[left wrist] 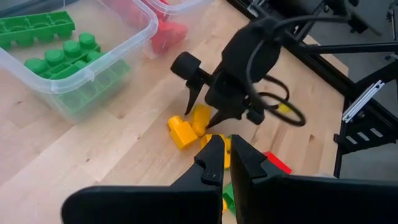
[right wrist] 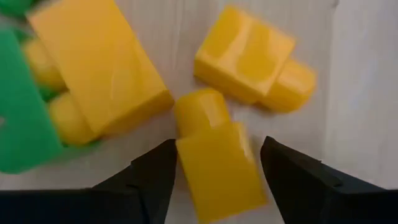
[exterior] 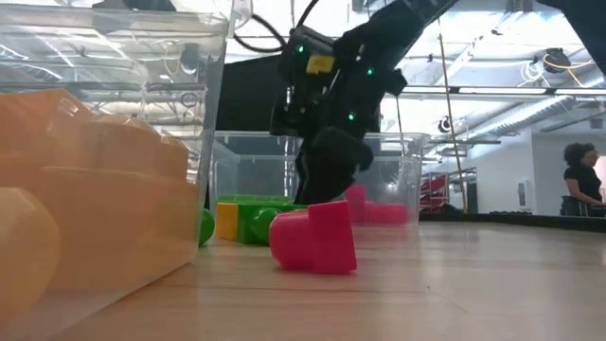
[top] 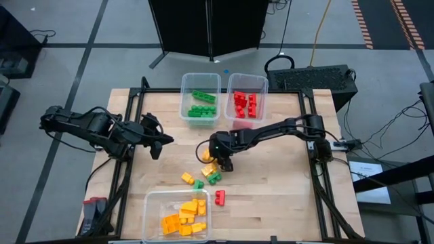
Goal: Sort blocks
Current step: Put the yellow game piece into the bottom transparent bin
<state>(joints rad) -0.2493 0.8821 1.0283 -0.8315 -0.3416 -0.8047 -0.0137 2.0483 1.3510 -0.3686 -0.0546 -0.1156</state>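
Loose blocks lie on the wooden table [top: 271, 196]: yellow ones [top: 207, 163], green ones [top: 213, 178] and a red one [top: 220, 197]. My right gripper [top: 218, 163] points steeply down over the yellow cluster. It is open, and its fingers stand on either side of one small yellow block [right wrist: 217, 165] that lies flat on the wood. Two more yellow blocks [right wrist: 245, 56] and a green one [right wrist: 18, 124] lie just beyond it. My left gripper [left wrist: 225, 155] is shut and empty, raised over the table's left part [top: 159, 141]. My right gripper comes from above, slanting from the table's right, with one finger [right wrist: 155, 177] right beside the yellow block's long side [right wrist: 183, 162]. Whether it touches, I cannot tell. The other finger [right wrist: 295, 177] stands clear of the block, which rests on the table.
At the far edge stand a clear tub with green blocks [top: 201, 98] and one with red blocks [top: 246, 98]. A tub with yellow blocks [top: 178, 215] sits at the near edge. A red block [exterior: 314, 237] lies close to the low camera. A person [exterior: 578, 189] stands in the room behind.
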